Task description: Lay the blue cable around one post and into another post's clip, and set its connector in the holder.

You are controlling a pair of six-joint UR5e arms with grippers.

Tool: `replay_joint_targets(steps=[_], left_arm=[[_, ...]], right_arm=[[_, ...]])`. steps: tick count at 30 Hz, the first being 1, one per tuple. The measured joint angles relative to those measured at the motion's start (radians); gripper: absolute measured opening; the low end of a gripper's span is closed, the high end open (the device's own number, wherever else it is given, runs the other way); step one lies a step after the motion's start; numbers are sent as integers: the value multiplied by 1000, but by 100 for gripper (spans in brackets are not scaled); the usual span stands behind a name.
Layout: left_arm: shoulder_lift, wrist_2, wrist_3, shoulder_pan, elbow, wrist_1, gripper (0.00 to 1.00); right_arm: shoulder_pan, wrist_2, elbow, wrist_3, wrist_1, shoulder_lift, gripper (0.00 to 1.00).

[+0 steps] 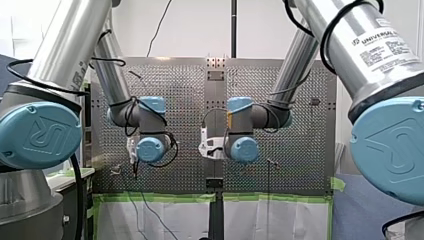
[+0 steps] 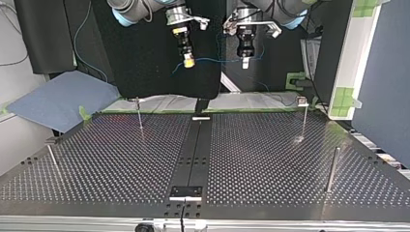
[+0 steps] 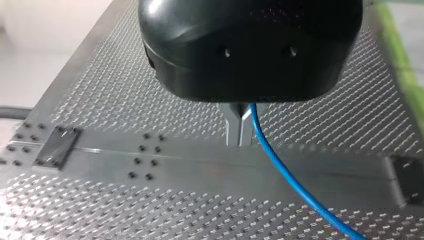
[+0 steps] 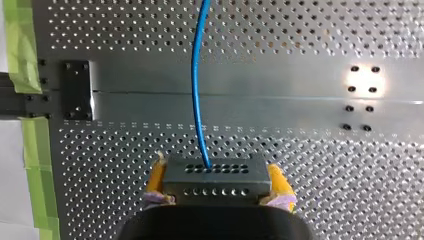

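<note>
I am at the opening step. The cable [image 4: 196,85] is lifted, and none of it touches a post yet. My right gripper [image 2: 189,61] is closed across the grey connector [image 4: 215,176], with a yellow pad [image 4: 156,180] on each side of the block. The cable runs out of the connector's face. My left gripper [image 3: 239,131] has its metal fingers pinched nearly together, and the cable passes right at them. I judge it is gripped there, though the contact itself is hidden. Both grippers hang over the middle of the table [image 2: 270,159], well above its surface, with the cable strung between them. The posts [image 2: 139,112] stand nearer the edges, well apart from it. Next I must lower the span, keep it taut, and sweep it round one post without snagging. I cannot pick out the holder with certainty.
</note>
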Motion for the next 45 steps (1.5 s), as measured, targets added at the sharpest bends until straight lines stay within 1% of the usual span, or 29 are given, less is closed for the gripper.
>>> replay_joint_targets(steps=[2,4,5,7,10,15,18,22,24,27,31,34,38,41,45], left_arm=[[19,-6,-8,6,20,-21,0],[36,-8,-15,13,38,-38,0],[47,-9,-19,17,49,-49,0],[64,-9,-23,28,64,-65,0],[92,-4,-33,51,77,-94,0],[137,28,-50,94,82,-139,0],[162,51,-53,119,82,-164,0],[196,84,-65,153,83,-197,0],[213,101,-79,170,84,-215,0],[239,113,-102,196,93,-241,0],[271,116,-134,228,119,-274,0],[297,109,-159,254,144,-299,0],[334,82,-195,281,181,-336,0],[361,71,-212,296,208,-364,0],[399,75,-223,326,246,-402,0]], right_arm=[[-4,0,0,22,19,-22,0],[-8,0,-2,43,26,-44,0],[-10,0,-4,51,27,-54,0],[-15,-1,-12,61,30,-76,0],[-22,-3,-30,68,41,-102,0],[-32,-8,-66,70,74,-140,0],[-37,-19,-88,70,96,-163,0],[-42,-46,-120,70,121,-194,0],[-42,-60,-135,70,132,-210,0],[-43,-78,-160,68,148,-234,0],[-43,-105,-196,63,180,-266,0],[-43,-123,-224,60,208,-275,0],[-43,-149,-262,60,238,-277,0],[-43,-164,-291,59,255,-276,0],[-43,-173,-326,59,275,-273,0]])
